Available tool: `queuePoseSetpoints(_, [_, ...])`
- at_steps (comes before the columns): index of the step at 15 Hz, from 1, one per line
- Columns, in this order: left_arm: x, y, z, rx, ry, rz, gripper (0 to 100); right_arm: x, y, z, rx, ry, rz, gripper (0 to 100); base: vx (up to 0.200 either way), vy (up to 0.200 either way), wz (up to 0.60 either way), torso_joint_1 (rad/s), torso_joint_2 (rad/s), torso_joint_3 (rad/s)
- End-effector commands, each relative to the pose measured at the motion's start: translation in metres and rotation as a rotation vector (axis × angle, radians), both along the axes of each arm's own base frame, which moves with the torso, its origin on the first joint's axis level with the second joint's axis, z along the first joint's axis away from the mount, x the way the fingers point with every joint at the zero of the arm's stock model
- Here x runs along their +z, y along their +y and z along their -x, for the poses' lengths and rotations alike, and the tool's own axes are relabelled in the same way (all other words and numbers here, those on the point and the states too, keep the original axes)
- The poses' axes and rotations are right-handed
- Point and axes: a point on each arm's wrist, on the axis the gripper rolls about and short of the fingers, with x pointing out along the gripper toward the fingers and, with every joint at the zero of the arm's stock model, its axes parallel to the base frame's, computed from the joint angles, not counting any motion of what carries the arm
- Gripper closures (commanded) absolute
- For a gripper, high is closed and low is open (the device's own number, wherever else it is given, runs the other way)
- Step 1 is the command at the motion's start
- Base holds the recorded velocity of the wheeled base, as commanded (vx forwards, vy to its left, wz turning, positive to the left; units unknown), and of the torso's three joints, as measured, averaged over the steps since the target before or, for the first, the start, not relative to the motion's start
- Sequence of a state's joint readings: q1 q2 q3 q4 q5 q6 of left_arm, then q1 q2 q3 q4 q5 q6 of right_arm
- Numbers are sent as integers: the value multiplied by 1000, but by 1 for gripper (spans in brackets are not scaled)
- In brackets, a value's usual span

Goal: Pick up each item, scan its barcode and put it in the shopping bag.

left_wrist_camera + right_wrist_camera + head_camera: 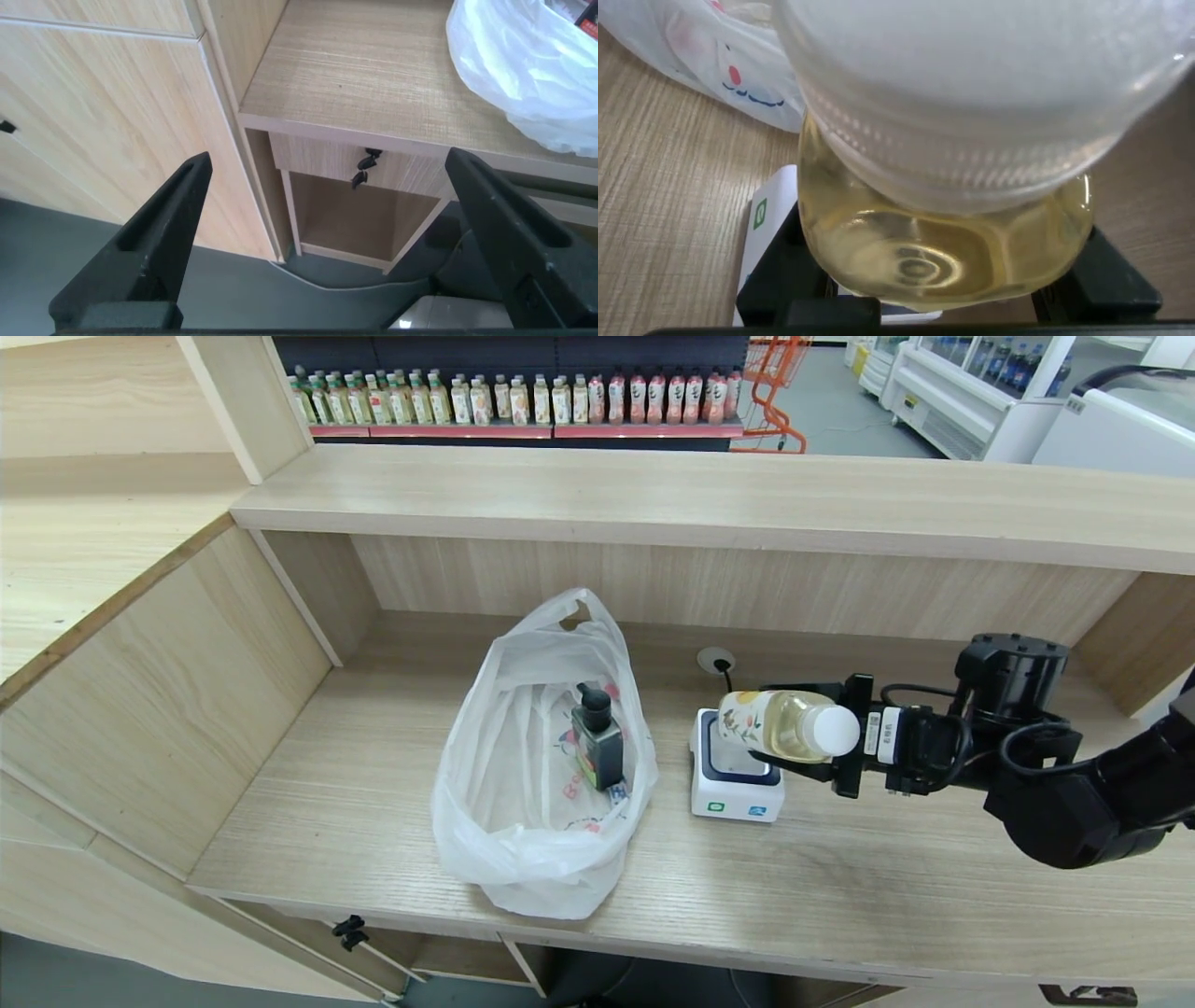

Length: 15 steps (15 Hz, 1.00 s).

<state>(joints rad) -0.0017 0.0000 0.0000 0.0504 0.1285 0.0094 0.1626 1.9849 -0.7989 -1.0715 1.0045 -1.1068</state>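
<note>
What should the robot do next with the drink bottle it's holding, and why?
Probably it should turn the bottle a little so its label faces down at the scanner. The right hand holds the bottle on its side above the scanner, so it looks like scanning time. I can't see the barcode. The bag stands open beside the scanner for afterwards.

black right hand (764,726) on glossy black arm (1074,807), looped cables (954,749), white labels (882,732)

There was one crinkled white plastic shopping bag (485,775), one dark square pump bottle (597,739) inside it, one clear plastic bottle of yellow drink (780,725) with a white cap, and one small white box-shaped scanner (738,791).
</note>
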Motion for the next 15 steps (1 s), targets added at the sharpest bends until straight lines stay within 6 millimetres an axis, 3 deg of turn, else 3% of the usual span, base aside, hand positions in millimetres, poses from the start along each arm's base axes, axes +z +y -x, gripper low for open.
queuePoseSetpoints(1, [0, 0, 0, 1, 0, 0, 0, -5, 1, -3, -1, 18, 2, 100, 0, 0, 0, 0, 0, 0])
queuePoseSetpoints(15, [0, 0, 0, 1, 0, 0, 0, -10, 9, -4, 17, 24, 5, 100, 0, 0, 0, 0, 0, 0])
